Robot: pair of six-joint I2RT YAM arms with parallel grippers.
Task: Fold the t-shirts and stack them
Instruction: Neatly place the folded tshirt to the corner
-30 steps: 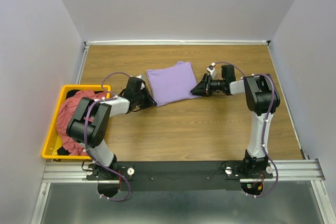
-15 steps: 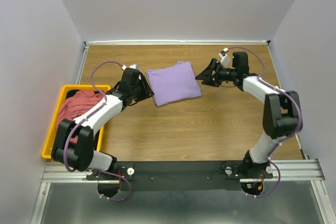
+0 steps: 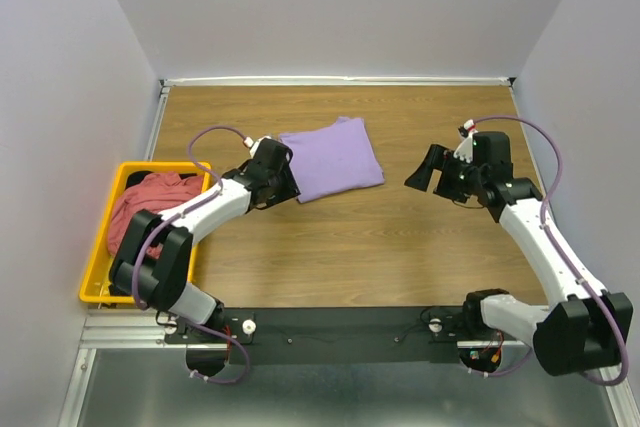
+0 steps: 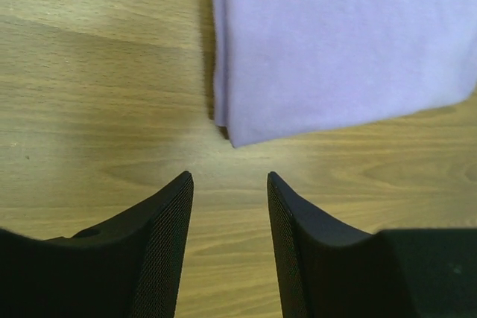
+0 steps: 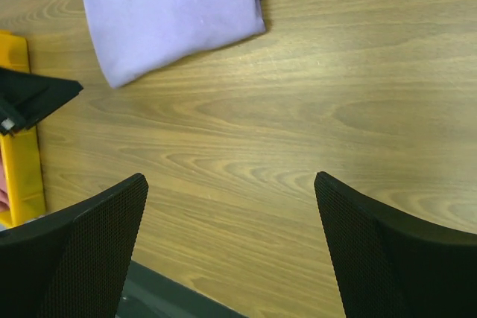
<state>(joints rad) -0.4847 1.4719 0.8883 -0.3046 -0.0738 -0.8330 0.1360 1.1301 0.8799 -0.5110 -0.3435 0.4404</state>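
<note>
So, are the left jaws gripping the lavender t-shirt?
No, the left gripper holds its jaws apart above the table, just short of the lavender t-shirt.

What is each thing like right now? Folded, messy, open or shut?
Lavender t-shirt: folded, flat on the table, not held.
Yellow bin: holding clothes.
Red-pink t-shirt: crumpled in the yellow bin.
Left gripper: open, empty.
Right gripper: wide open, empty.

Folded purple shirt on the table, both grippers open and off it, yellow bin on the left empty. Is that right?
Not quite. The bin is not empty: it holds a red-pink shirt, as the top view shows. The rest stands: the purple shirt lies folded on the table, and the left gripper and right gripper are open and off it.
</note>
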